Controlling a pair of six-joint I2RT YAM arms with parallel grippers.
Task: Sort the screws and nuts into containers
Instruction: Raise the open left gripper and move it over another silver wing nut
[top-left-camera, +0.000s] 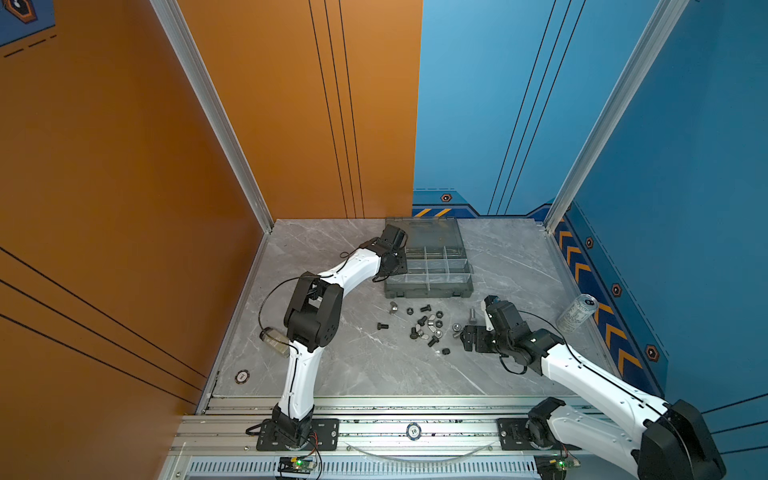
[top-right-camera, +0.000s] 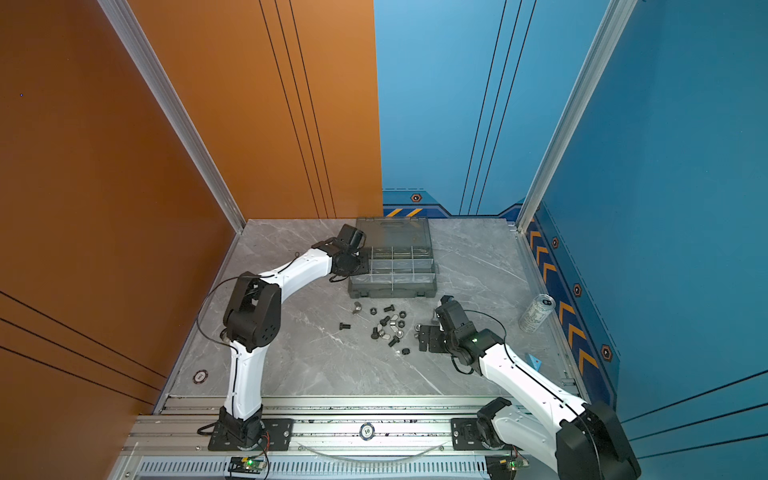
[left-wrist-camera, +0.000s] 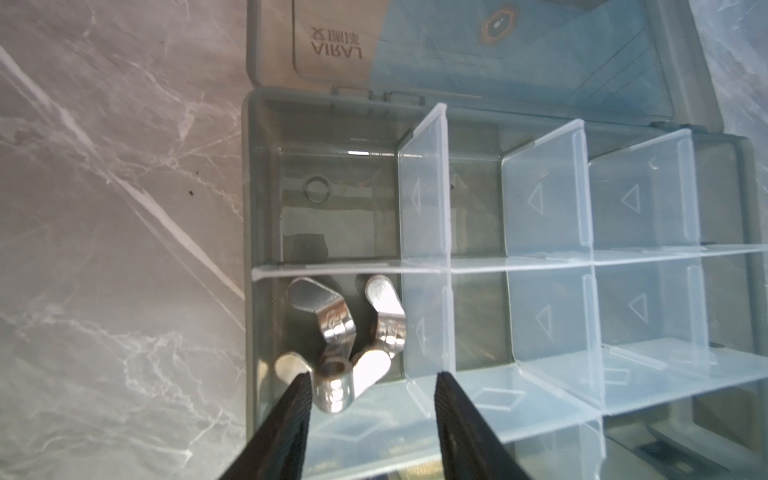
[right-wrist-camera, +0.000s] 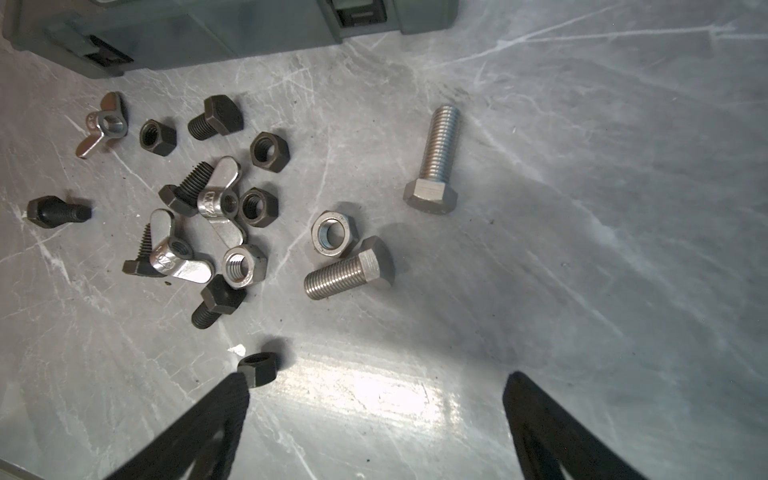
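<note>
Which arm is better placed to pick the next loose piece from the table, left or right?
Right. The right gripper hangs open by the loose pile, a black nut beside one fingertip. The left gripper is away at the organizer box, above the wing nuts already sorted there.

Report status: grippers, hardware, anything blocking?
Left gripper open over organizer box, wing nuts lying inside. Right gripper open beside loose screws and nuts. Nothing blocking.
</note>
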